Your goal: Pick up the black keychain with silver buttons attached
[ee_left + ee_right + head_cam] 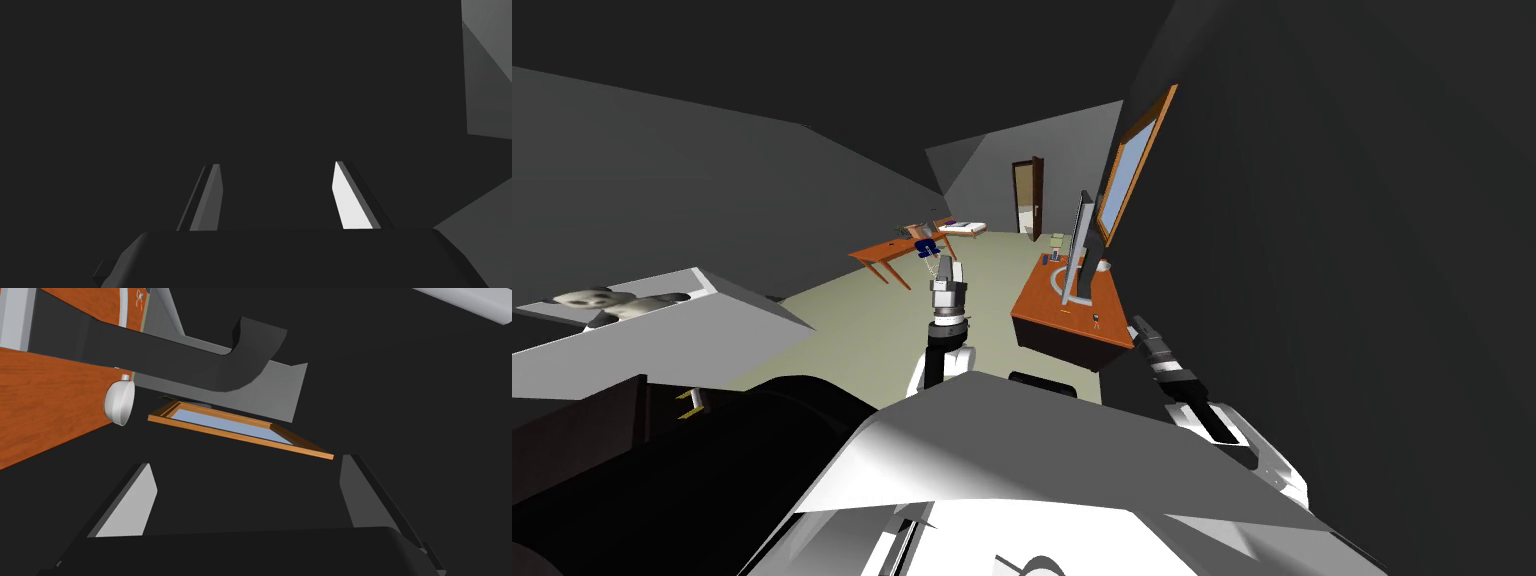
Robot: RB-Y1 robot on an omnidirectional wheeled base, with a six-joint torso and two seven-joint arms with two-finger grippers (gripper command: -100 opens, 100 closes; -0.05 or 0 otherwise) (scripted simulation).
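Firstly, keychain (1095,320): recorded as a small dark item lying on the orange worktop (1042,300), towards its near end and on the wall side of the monitor's foot. It was too small to confirm any buttons.
Worktop: it stood against the dark wall, ahead and to my right. It carried a thin upright monitor (1082,235) on a curved grey foot, and a few small items at the far end that could not be identified.
Right gripper (1135,323): it hovered just off the near corner of the worktop, close to the keychain but not touching it. In the right wrist view its fingers (142,500) stood wide apart with nothing between them.
Right wrist view: the camera looked along the worktop's edge, where a white rounded object (120,400) sat. A wood-framed pane (240,428) hung on the wall beyond.
Left gripper (945,263): it was raised in front of me over the pale floor (862,330), well apart from the worktop. Its fingers (352,200) were parted and empty, facing a dark wall.
Room: a second orange table (887,255) stood well off, with a bed (964,228) and an open door (1029,197) beyond it. A teddy bear (602,300) lay on a grey surface to my left.
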